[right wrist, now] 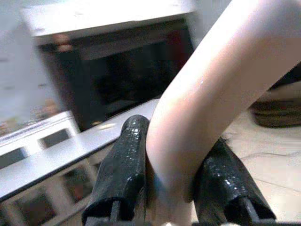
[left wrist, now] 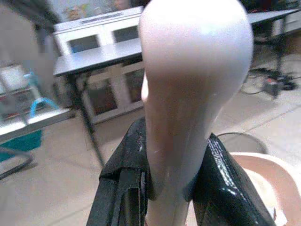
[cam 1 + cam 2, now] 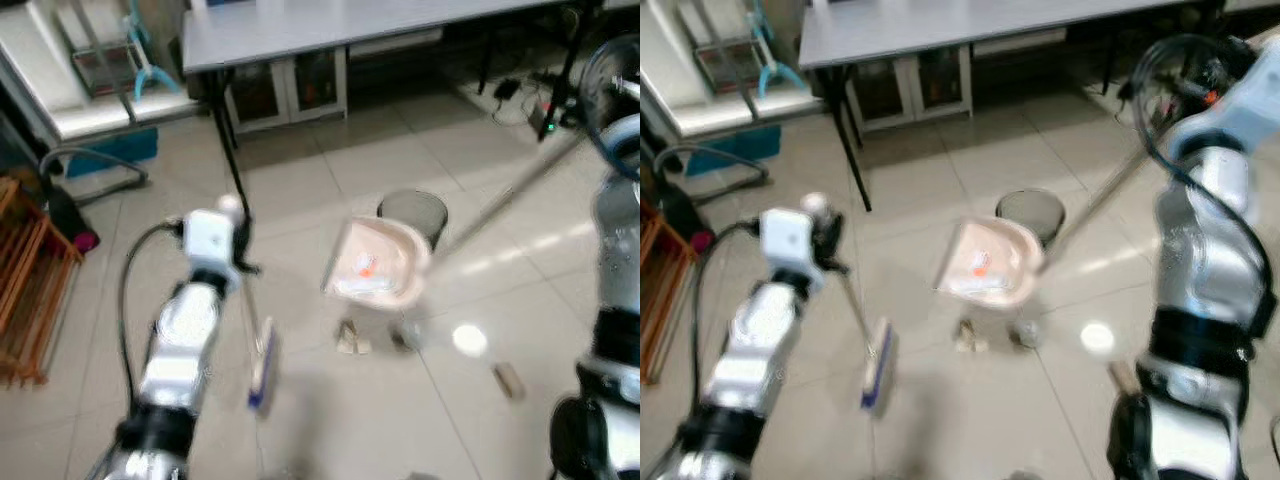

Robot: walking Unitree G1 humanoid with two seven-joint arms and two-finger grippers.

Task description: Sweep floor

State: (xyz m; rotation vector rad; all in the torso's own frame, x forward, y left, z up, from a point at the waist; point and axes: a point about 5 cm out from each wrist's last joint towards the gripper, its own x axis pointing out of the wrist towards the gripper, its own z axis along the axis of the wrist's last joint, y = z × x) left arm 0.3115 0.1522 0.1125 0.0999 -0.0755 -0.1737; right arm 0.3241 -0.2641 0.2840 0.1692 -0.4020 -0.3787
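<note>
Racking of orange-brown wood (image 3: 30,285) stands at the far left of the floor (image 3: 300,170), with a grey hose (image 3: 95,160) curled just behind it. Your left claw (image 2: 171,188) is clamped tight on the broom handle (image 2: 188,94), its two black fingers (image 2: 127,174) pressing either side of the pale knob; the broom head (image 3: 262,368) rests on the tiles below that arm. Right of it the pink dustpan (image 3: 375,265) is held tilted above the floor with scraps inside, just in front of a round grey bin (image 3: 412,212). Bits of litter (image 3: 352,340) lie on the tiles near the pan's front edge. Your right claw (image 1: 174,188) grips the dustpan's long handle (image 3: 500,200), closed firmly around it. A grey worktop (image 3: 350,25) spans the back.
</note>
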